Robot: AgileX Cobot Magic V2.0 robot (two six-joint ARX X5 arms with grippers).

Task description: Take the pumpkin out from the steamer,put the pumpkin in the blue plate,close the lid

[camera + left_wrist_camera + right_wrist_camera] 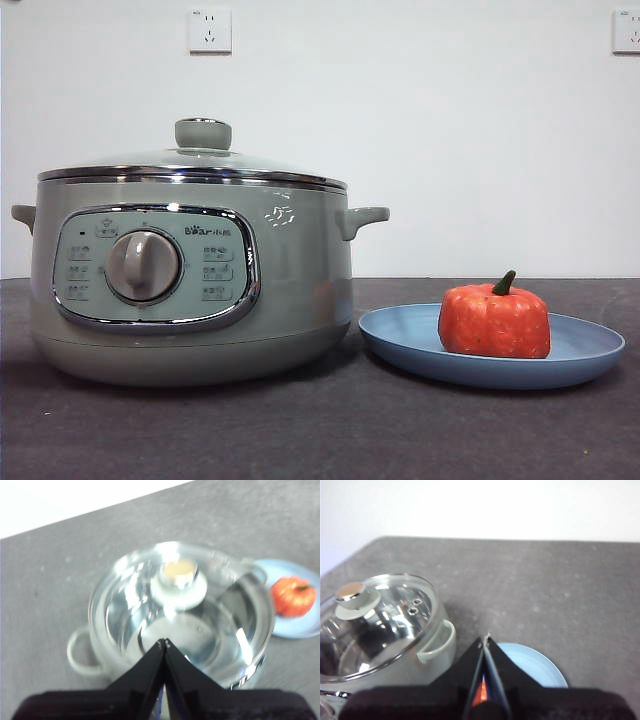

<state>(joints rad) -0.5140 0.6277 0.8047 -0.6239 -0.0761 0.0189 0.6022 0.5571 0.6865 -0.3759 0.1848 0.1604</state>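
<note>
Now pumpkin [494,322] on blue plate [590,352], lid [195,160] closing steamer [290,290]

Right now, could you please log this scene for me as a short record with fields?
pumpkin: upright on the blue plate
blue plate: on the table beside the steamer
lid: seated on the steamer
steamer: closed, control panel facing the front camera
left hand: shut, empty, in front of the steamer
right hand: shut, empty, in front of the plate
</note>
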